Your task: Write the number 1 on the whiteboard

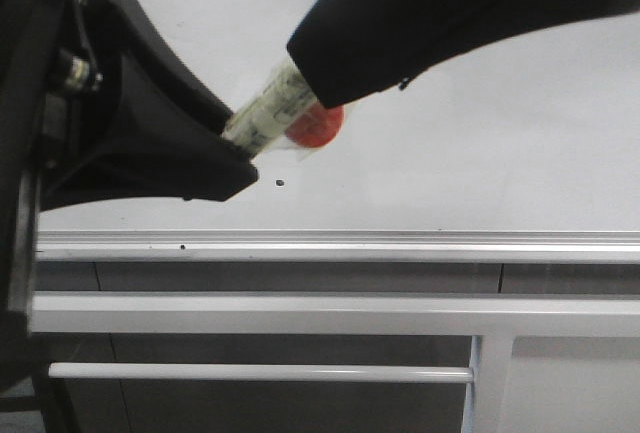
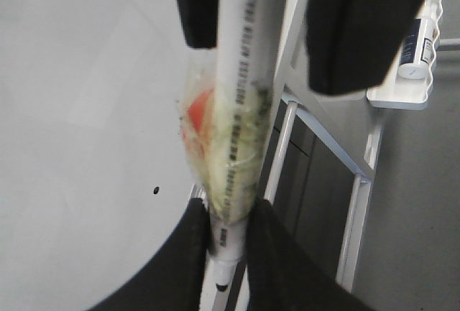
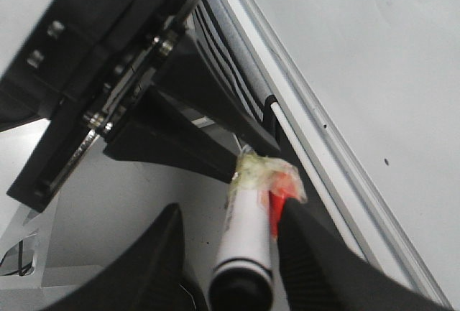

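Observation:
The whiteboard (image 1: 480, 133) fills the upper front view above its silver rail (image 1: 400, 245). No number 1 stroke shows on it, only a small black dot (image 1: 279, 183). My left gripper (image 1: 240, 148) is shut on a white marker (image 1: 275, 113) wrapped in yellowish tape with a red patch (image 1: 318, 125). The left wrist view shows the marker (image 2: 241, 110) pinched near its black tip between my left gripper's fingers (image 2: 228, 246). My right gripper (image 1: 320, 93) is open around the marker's other end. In the right wrist view one finger (image 3: 309, 246) touches the red patch and the other stands apart.
Grey metal bars (image 1: 300, 313) run below the rail. In the left wrist view a white holder with a small bottle (image 2: 415, 45) hangs beside the frame. The two grippers are close together in front of the board's lower left part.

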You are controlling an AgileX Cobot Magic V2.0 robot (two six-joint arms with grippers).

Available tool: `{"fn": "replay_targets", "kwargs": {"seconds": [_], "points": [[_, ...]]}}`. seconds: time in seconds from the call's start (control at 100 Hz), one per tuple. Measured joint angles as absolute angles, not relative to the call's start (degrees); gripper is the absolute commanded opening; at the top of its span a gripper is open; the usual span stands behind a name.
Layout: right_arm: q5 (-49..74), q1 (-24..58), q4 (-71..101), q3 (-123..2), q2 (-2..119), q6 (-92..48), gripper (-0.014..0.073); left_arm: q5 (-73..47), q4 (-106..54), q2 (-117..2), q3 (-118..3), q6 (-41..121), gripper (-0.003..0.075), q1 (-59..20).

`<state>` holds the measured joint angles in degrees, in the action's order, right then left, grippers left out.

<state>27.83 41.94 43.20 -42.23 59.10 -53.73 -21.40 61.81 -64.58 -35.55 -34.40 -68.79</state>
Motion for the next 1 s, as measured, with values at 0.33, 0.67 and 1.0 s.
{"fn": "replay_targets", "kwargs": {"seconds": [0.33, 0.67, 1.0], "points": [[27.72, 41.94, 43.28, -42.23, 59.1, -53.84, 0.0272, -21.4, 61.15, -64.58, -35.55, -34.4, -0.002, -68.79], [26.57, 41.94, 43.28, -42.23, 59.1, -53.84, 0.0272, -22.03, 59.64, -64.58, -35.55, -34.4, -0.002, -68.79], [26.13, 41.94, 43.34, -42.23, 59.1, -53.84, 0.0238, -22.17, 59.18, -64.58, -35.55, -34.4, -0.002, -68.79]]}}
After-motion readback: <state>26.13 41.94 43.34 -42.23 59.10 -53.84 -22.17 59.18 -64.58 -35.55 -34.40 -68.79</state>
